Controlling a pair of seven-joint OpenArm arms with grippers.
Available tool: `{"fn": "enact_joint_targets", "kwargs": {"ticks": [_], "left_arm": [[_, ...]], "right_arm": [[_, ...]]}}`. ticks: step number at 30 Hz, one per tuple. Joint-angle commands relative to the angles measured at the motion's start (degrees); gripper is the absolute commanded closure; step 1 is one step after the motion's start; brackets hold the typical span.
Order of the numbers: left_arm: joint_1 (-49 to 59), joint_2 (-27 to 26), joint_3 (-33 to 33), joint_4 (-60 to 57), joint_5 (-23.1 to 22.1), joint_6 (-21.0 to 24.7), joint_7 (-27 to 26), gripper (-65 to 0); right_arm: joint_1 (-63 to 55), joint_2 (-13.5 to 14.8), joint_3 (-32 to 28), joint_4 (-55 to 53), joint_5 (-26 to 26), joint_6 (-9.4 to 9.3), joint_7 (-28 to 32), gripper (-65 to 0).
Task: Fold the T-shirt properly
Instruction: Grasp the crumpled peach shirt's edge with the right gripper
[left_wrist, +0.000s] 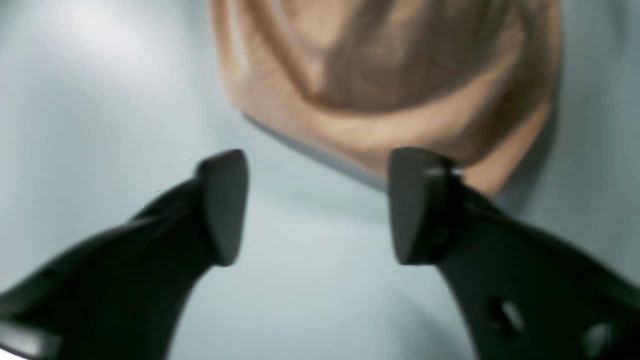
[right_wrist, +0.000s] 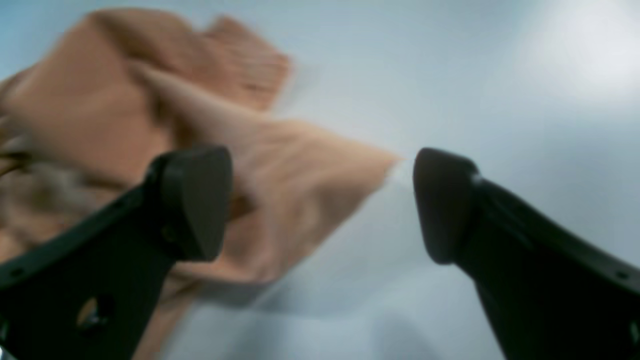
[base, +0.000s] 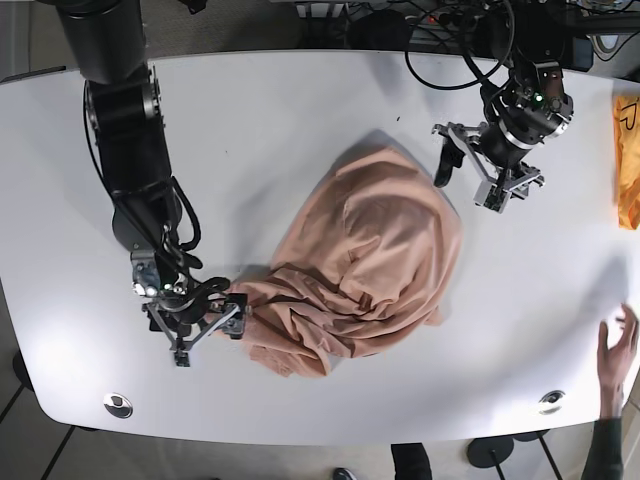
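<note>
A peach T-shirt (base: 365, 265) lies crumpled in a heap in the middle of the white table (base: 300, 120). My right gripper (base: 212, 328) is at the heap's lower left edge. In the right wrist view it (right_wrist: 322, 202) is open, and a pointed fold of the T-shirt (right_wrist: 100, 115) reaches in between its fingers. My left gripper (base: 468, 180) hovers just off the heap's upper right edge. It (left_wrist: 320, 205) is open with only bare table between its fingers, and the T-shirt (left_wrist: 390, 75) lies just beyond the fingertips.
An orange cloth (base: 628, 160) lies at the table's right edge. A person's hand (base: 618, 350) is at the lower right, beside the table. Cables (base: 450, 40) trail over the far edge behind the left arm.
</note>
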Motion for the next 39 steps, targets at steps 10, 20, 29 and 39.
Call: {"fn": "enact_joint_targets", "kwargs": {"ticks": [10,20,29,39], "left_arm": [[-0.5,-0.4,-0.3,0.8,-0.6,-0.7,-0.9,-34.6],[-0.7,1.9,-3.9,1.0,-1.2,-0.7,-0.9,-34.6],[-3.9,5.3,-8.4,1.2,-1.1,-1.1,-0.8,-34.6],[-0.7,5.4,-4.8,1.0,-0.6,-5.3,-0.8,-34.6]], "right_arm": [[5.0,-3.3,-2.8,-21.1,0.4,8.58,18.7,-50.6],[0.0,-0.3,-2.3,3.1,0.7,7.78,10.3,-1.9],[4.7,0.0,3.7,36.8,0.7,7.87,-9.2,-1.9],[25.6,0.0,3.7,35.7,0.8,7.87,-9.6,-1.9]]}}
